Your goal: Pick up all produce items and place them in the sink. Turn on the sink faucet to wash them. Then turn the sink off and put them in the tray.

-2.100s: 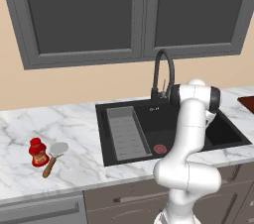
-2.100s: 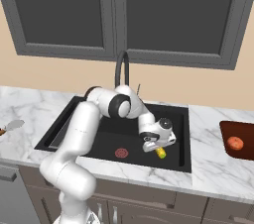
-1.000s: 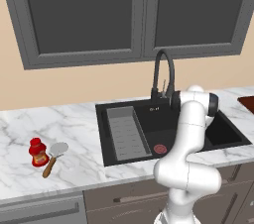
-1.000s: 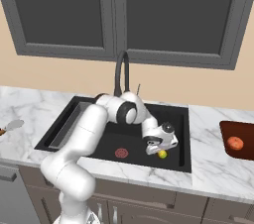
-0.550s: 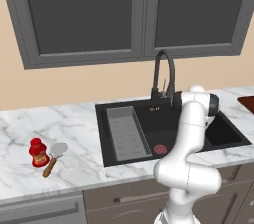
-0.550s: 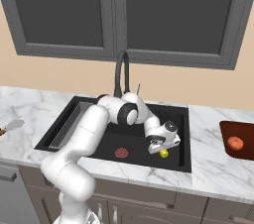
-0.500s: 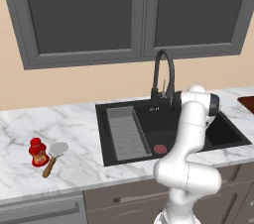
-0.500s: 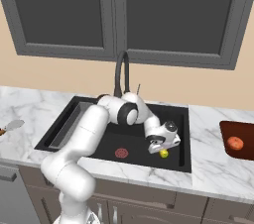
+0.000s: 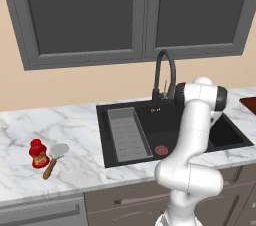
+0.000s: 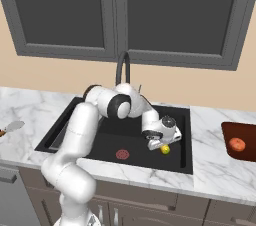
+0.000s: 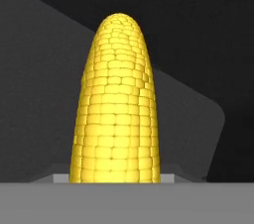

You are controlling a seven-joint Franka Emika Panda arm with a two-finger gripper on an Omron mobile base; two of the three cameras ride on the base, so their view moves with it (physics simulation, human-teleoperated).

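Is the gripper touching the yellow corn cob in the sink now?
Cannot tell. In the right base view the gripper sits right over the corn cob, but no contact or gap shows plainly.

No readable text, label, brand, number or sign appeared on anything in the views.

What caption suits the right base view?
White arm's end effector closed around yellow corn cob inside matte-black sink.
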